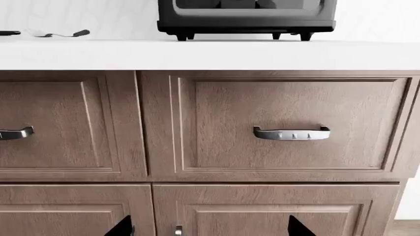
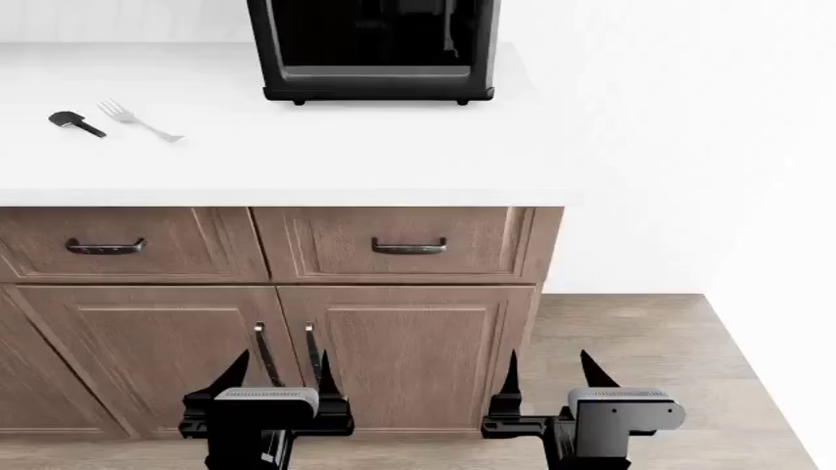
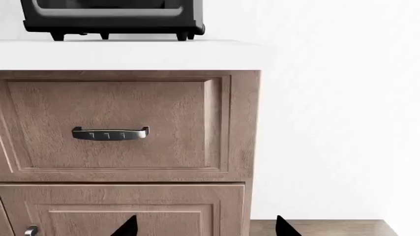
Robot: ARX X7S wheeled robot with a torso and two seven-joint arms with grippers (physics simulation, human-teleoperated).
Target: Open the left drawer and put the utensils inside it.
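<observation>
Brown wood left drawer (image 2: 127,244) with a recessed panel and dark curved bar handle (image 2: 105,247) sits closed under the white countertop (image 2: 327,157), beside the matching right drawer (image 2: 398,243). On the counter's far left lie a black spatula (image 2: 76,122) and a slim silver fork (image 2: 139,120), just apart, near the black oven (image 2: 376,49). Left gripper (image 2: 277,377) and right gripper (image 2: 546,377) hang low before the cabinet doors (image 2: 261,362), fingers spread, grasping nothing.

Everything I see is bright and even, like soft daylight with no lamp showing. The counter (image 2: 392,147) above my fingers is so white it blends into the wall. Only faint shadows sit under the oven (image 2: 375,49). All is sharp, nothing blurry.
</observation>
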